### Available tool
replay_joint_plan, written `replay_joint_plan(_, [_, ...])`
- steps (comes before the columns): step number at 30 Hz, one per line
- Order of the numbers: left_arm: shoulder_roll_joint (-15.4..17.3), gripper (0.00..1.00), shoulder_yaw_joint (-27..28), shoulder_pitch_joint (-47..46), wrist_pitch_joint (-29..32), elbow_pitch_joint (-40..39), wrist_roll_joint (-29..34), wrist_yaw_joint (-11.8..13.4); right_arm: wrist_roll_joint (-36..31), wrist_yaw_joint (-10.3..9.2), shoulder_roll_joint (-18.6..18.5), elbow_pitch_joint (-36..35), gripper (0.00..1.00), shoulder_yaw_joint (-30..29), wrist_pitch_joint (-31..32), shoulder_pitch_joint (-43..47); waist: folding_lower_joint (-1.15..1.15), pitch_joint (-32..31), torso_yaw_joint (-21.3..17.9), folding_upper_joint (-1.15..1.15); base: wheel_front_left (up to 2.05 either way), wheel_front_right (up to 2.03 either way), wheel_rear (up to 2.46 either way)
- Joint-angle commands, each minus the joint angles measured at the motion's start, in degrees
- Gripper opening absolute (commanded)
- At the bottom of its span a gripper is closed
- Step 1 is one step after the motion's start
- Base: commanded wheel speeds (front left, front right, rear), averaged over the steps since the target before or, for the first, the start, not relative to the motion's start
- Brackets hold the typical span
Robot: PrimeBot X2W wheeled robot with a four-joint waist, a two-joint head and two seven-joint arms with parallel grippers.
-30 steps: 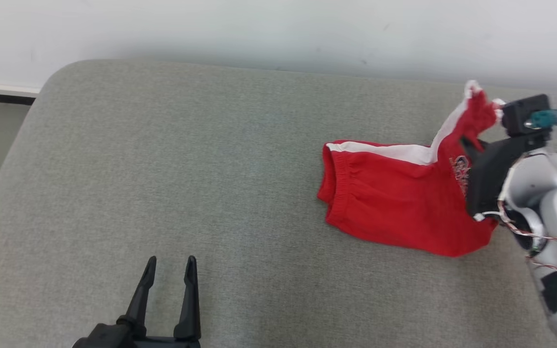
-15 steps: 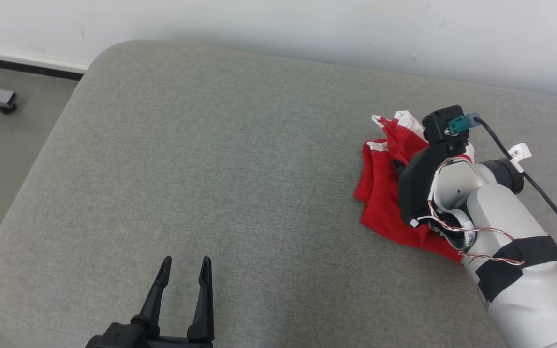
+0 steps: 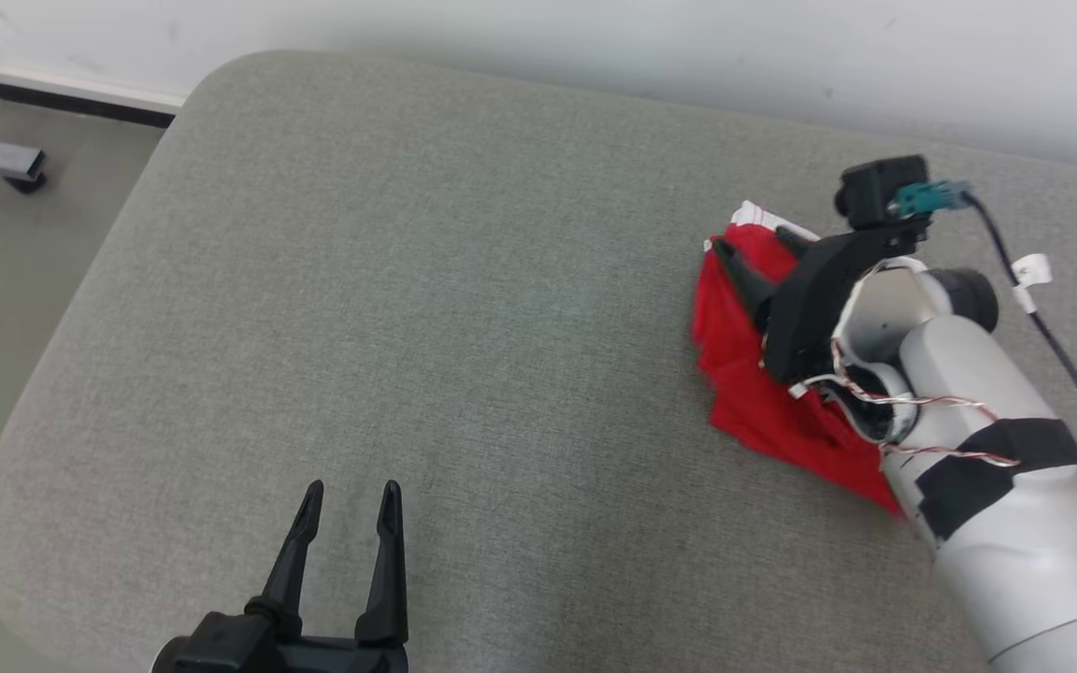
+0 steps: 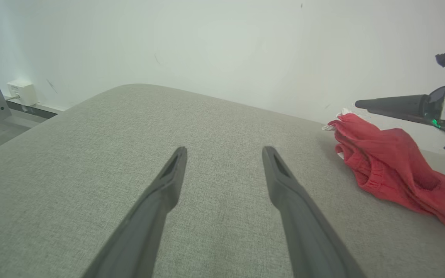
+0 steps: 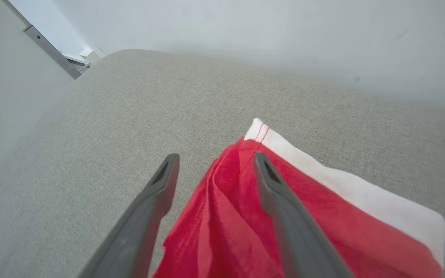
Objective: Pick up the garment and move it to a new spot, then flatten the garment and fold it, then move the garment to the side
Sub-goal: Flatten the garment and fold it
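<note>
Right gripper (image 3: 752, 239) jaws held wide apart, released, over crumpled red-and-white fabric garment (image 3: 735, 374), left gripper (image 3: 352, 486) jaws parted, released, near left

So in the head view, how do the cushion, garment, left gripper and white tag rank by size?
1. Cushion, by far.
2. Garment and left gripper: look about alike; the gripper is nearer the camera and cut off, the garment partly hidden, so I won't rank them.
3. White tag, smallest.
</note>
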Motion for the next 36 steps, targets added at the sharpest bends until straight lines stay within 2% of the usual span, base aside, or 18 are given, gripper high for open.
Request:
replay_joint_plan(1, [0.0, 1.0, 0.3, 0.16, -0.16, -0.03, 0.53, 0.07, 0.88, -0.16, -1.57, -0.8, 1.0, 0.36, -1.45, -0.43, 0.0, -0.74, -0.93, 0.0, 0.0, 0.0, 0.0])
replay_joint_plan(9, [0.0, 1.0, 0.57, 0.36, -0.16, 0.04, 1.23, -0.56, 0.34, -0.16, -8.81, -1.46, 1.0, -1.16, -8.19, 4.1, 0.0, -2.27, -2.85, 0.0, 0.0, 0.0, 0.0])
replay_joint_plan(10, [0.0, 1.0, 0.54, 0.37, -0.16, 0.07, 1.27, -0.64, 0.06, -0.16, -9.45, -1.08, 0.93, -1.53, -8.87, 4.96, 0.0, -2.36, -2.95, 0.0, 0.0, 0.0, 0.0])
replay_joint_plan(12, [0.0, 1.0, 0.54, 0.51, -0.16, 0.07, 1.42, -0.72, -0.62, -0.16, -10.42, -0.6, 0.95, -2.32, -10.69, 6.71, 0.0, -2.47, -3.16, 0.0, 0.0, 0.0, 0.0])
replay_joint_plan(14, [0.0, 1.0, 0.57, 0.66, -0.16, 0.05, 1.54, -0.84, -1.42, -0.16, -10.49, -0.01, 0.73, -2.77, -12.33, 8.73, 0.0, -2.51, -3.33, 0.0, 0.0, 0.0, 0.0])
replay_joint_plan(15, [0.0, 1.0, 0.6, 0.73, -0.16, 0.08, 1.63, -0.93, -1.73, -0.16, -10.26, 0.26, 0.67, -2.87, -13.1, 9.58, 0.0, -2.53, -3.38, 0.0, 0.0, 0.0, 0.0])
replay_joint_plan(16, [0.0, 1.0, 0.62, 0.8, -0.16, 0.11, 1.66, -1.0, -1.9, -0.16, -9.97, 0.6, 0.46, -3.03, -13.95, 10.45, 0.0, -2.55, -3.39, 0.0, 0.0, 0.0, 0.0])
replay_joint_plan(17, [0.0, 1.0, 0.62, 0.8, -0.16, 0.11, 1.66, -1.0, -1.9, -0.16, -9.97, 0.6, 0.46, -3.03, -13.95, 10.45, 0.0, -2.55, -3.39, 0.0, 0.0, 0.0, 0.0])
replay_joint_plan(18, [0.01, 1.0, 0.65, 0.86, -0.16, 0.14, 1.71, -0.97, -2.28, -0.16, -9.62, 0.89, 0.31, -3.1, -14.8, 11.2, 0.0, -2.54, -3.39, 0.0, 0.0, 0.0, 0.0])
replay_joint_plan(19, [0.01, 1.0, 0.7, 0.87, -0.16, 0.12, 1.73, -1.04, -2.57, -0.16, -9.15, 1.14, 0.0, -2.85, -15.56, 11.74, 0.0, -2.45, -3.39, 0.0, 0.0, 0.0, 0.0])
replay_joint_plan(27, [0.0, 1.0, 0.74, -0.05, -0.16, 0.27, 1.92, -1.62, -4.35, -0.16, -3.77, 3.28, 0.0, 1.28, -20.02, 12.28, 0.0, -1.53, -2.67, 0.0, 0.0, 0.0, 0.0])
replay_joint_plan(36, [0.01, 1.0, 1.06, 1.41, -0.16, 0.77, 1.75, -1.27, -2.77, -0.16, 1.27, 3.97, 0.0, 9.93, -19.76, 14.16, 0.0, -3.38, -2.16, 0.0, 0.0, 0.0, 0.0])
